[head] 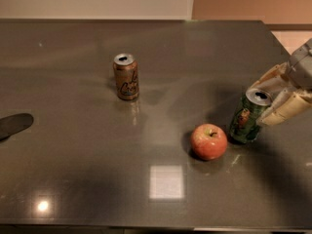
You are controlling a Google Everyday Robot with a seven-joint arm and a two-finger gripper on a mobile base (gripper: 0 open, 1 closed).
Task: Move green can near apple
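green can (247, 118) stands upright on the bench (73, 179) just beside the apple (209, 141), on the apple's picture-right side, with at most a sliver of gap (can't tell if they touch). the gripper (265, 105) comes in from beyond the can, on the side away from the apple, and sits up at the can's silver top. can't tell whether it's clamping the can or has let go. step judgement: placement looks basically done and the can reads as near the apple, so this is the release-and-leave step. the next move calls for backing the gripper away from the apple, up and out. no sideways drag, since the slim can would tip easily and could knock the apple rolling. other stuff: a tan-orange can (126, 77) stands well apart from the apple, up and to the picture-left, not in play. a dark flat shape (13, 125) lies far picture-left of the apple at the frame edge (unclear what it is). a bright square light reflection (166, 182) shows on the bench just below the apple. nothing stands in the way on the withdrawal side, and the only real risk is bumping the can on exit.
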